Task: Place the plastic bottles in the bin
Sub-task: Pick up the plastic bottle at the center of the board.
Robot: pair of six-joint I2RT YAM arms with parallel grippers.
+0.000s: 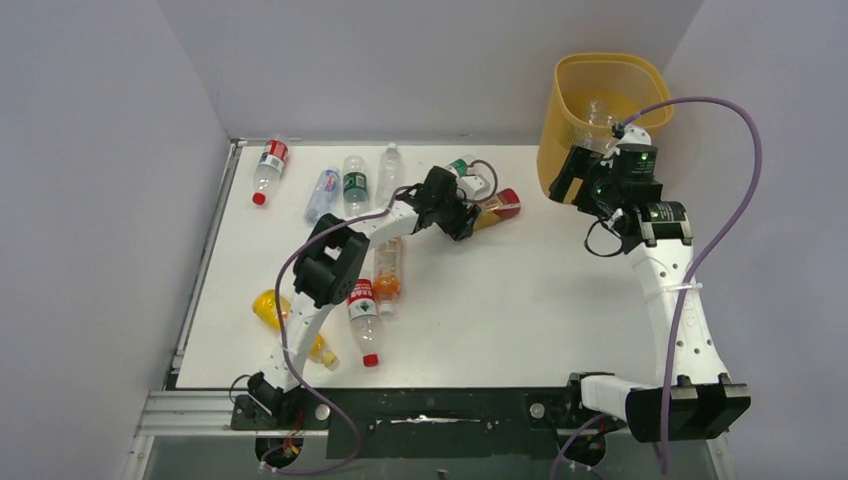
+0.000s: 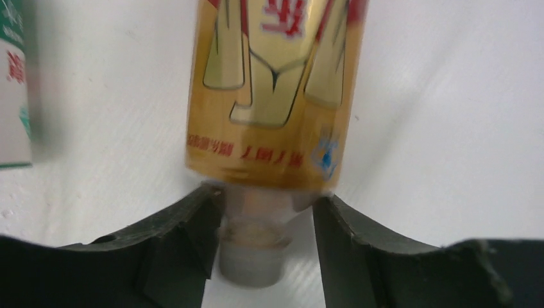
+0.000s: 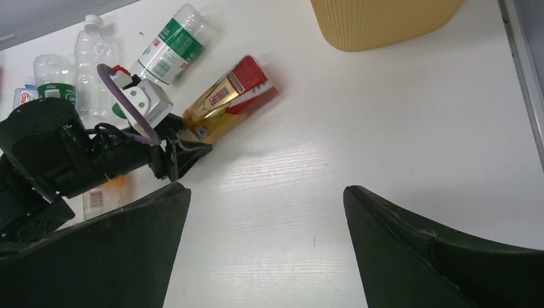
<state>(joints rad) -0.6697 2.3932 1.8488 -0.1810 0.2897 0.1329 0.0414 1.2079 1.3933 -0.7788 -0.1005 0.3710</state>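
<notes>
Left gripper (image 2: 268,213) pinching neck of gold-and-red labelled bottle (image 2: 276,96), red Chinese writing too blurred to read, right gripper (image 3: 266,189) spread wide beside yellow bin (image 3: 385,25)

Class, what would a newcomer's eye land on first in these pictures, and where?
The tall yellow bin stands at the far right corner of the table. Bottles lie scattered over the left half. Mid-table, the left tool sits around the neck of a gold-and-red bottle.

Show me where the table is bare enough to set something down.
Bare: the wide table stretch between the gold-labelled bottle, the bin and the right arm. Crowded: the bottle row along the back left, and the bottles beside the left arm.
</notes>
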